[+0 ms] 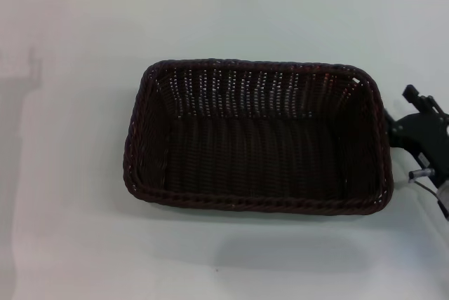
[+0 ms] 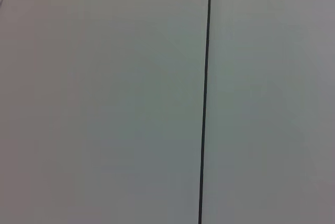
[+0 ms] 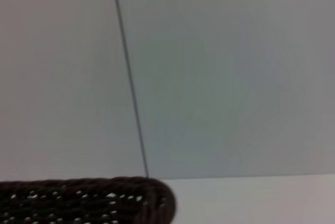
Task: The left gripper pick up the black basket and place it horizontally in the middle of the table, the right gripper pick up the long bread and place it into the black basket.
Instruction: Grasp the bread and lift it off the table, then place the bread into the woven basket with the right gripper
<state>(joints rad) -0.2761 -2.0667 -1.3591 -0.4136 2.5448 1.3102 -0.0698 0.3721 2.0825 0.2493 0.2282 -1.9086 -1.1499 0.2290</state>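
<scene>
Lying flat with its long side across the view, the black basket (image 1: 257, 137) sits upright near the middle of the table (image 1: 70, 195), mouth open to the ceiling and nothing inside it, which suits it as a ready target for a loaf lowered from above. Placing the loaf looks still to be done, judging by the empty basket. The right gripper (image 1: 423, 139) hangs just beside the basket's right-hand short rim, close to it or perhaps touching; its fingers are spread, and nothing shows in its grasp. Its wrist camera looks along the rim of the basket (image 3: 84, 200) toward a wall panel seam (image 3: 131, 93). The left gripper is out of sight, and its wrist camera faces only the wall. The long bread appears in none of the views. Bare tabletop lies wide on the basket's left and front, with a narrower strip behind it before the table's far edge.
</scene>
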